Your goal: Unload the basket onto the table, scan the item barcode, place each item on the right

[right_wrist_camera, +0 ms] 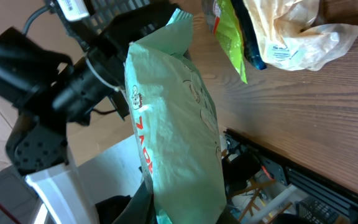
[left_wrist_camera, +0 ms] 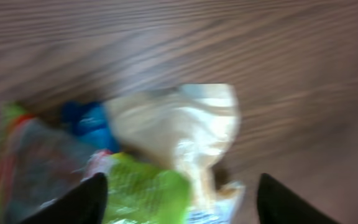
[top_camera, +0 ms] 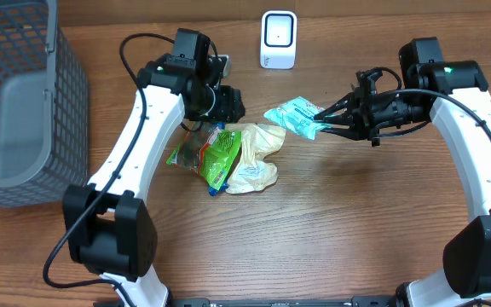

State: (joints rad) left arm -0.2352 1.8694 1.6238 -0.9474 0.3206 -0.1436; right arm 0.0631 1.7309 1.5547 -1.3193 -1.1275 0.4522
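Wood table [top_camera: 314,239], one scanner [top_camera: 278,38], one teal packet [top_camera: 297,117]

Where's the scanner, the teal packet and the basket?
scanner [top_camera: 278,38], overhead view, middle of its white front.
teal packet [top_camera: 295,117], overhead view, middle of the wrapper.
basket [top_camera: 68,89], overhead view, its right mesh wall.

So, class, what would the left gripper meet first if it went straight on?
Probably the cream bag, where it borders the green packet; the left gripper hangs open above both, though blur hides depth.
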